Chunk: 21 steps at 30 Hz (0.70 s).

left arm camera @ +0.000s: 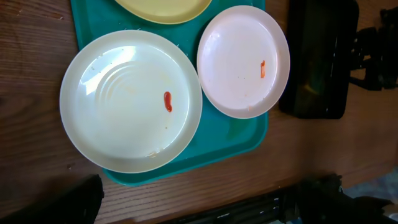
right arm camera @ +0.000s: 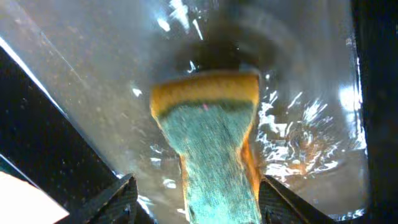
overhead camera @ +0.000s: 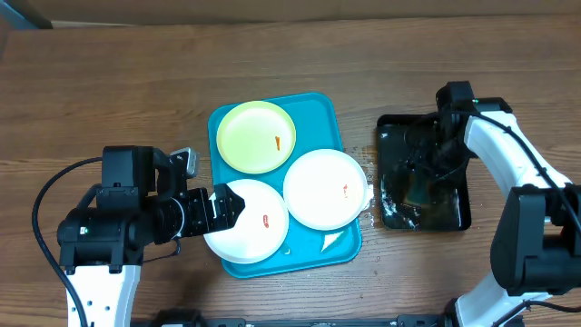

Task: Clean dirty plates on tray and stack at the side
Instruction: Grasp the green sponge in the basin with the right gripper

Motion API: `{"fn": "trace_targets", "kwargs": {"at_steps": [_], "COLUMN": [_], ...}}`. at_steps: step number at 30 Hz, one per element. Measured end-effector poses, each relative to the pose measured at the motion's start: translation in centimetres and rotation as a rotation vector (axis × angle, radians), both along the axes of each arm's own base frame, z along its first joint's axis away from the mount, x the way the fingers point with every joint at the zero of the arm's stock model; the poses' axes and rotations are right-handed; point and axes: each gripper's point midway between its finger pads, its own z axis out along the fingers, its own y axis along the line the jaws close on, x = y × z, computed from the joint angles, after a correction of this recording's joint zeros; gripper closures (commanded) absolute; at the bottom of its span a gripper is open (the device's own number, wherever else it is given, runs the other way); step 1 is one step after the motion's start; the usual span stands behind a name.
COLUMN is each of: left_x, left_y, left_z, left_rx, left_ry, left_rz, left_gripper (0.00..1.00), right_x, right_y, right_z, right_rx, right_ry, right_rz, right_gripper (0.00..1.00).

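Wooden surface (overhead camera: 109, 82): all items are carried on it.

Turquoise tray (overhead camera: 318, 107): positioned at the centre of the surface. All three dirty plates are held on it.

Black tray (overhead camera: 392, 127): set just to the right of the turquoise tray, apart from it. Its floor is seen to be wet and glossy.

Dirty plates:
- The pale yellow plate (overhead camera: 254, 136) is located at the far left corner of the tray.
- One white plate (overhead camera: 327, 188) is located at the right side, with its rim slightly past the tray edge.
- The other white plate (overhead camera: 254, 227) is located at the near left, overhanging the tray's left edge.
- A small red-orange smear (left arm camera: 167, 101) is noted on each.

Left end effector (overhead camera: 225, 205): observed at the left rim of the near white plate. In the wrist view the fingers are spread wide and nothing is gripped.

Right end effector (right arm camera: 198, 202): lowered into the black tray and open around a sponge (right arm camera: 208, 124), yellow with a green scouring face. The sponge lies loose between the fingers on the wet floor.
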Motion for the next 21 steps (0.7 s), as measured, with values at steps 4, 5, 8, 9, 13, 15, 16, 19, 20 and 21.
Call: {"fn": "trace_targets", "kwargs": {"at_steps": [4,5,8,9,13,15,16,19,20,21], "left_x": [0.1,0.1,0.1,0.1,0.1,0.2,0.1,0.1,0.1,0.1], "left_y": [0.0,0.0,0.0,0.0,0.0,0.0,0.0,0.0,0.0,0.0], "left_z": [0.0,0.0,0.1,0.1,0.1,0.1,0.1,0.1,0.1,0.1], "left_rx": [0.0,0.0,0.0,0.0,0.0,0.0,0.0,0.0,0.0,0.0], "left_ry": [-0.004,-0.005,-0.006,-0.006,-0.006,-0.007,-0.006,-0.006,-0.006,-0.006], "left_rz": [0.0,0.0,0.0,0.0,0.0,0.0,0.0,0.0,0.0,0.0], "left_gripper": [0.0,0.0,0.0,0.0,0.0,0.0,0.0,0.0,0.0,0.0], "right_x": [-0.6,-1.0,-2.4,-2.7,-2.7,-2.7,-2.8,-2.8,-2.7,-2.6], "right_y": [0.1,0.2,0.4,0.4,0.3,0.4,0.4,0.4,0.4,0.4], "right_z": [-1.4,-2.0,-4.1,-4.4,-4.4,-4.4,-4.3,-3.9,-3.6,-3.2], "right_rx": [-0.001,-0.001,-0.003,-0.005,-0.002,-0.001,-0.001,-0.002,-0.001,-0.001], "right_ry": [0.004,0.007,0.026,0.03,-0.016,-0.014,-0.009,0.017,0.025,0.029], "right_rz": [0.004,0.004,-0.021,-0.04,-0.084,-0.087,-0.084,-0.053,-0.041,-0.033], "right_gripper": [0.44,0.49,0.74,0.87,0.96,0.96,0.96,0.91,0.83,0.76]}}
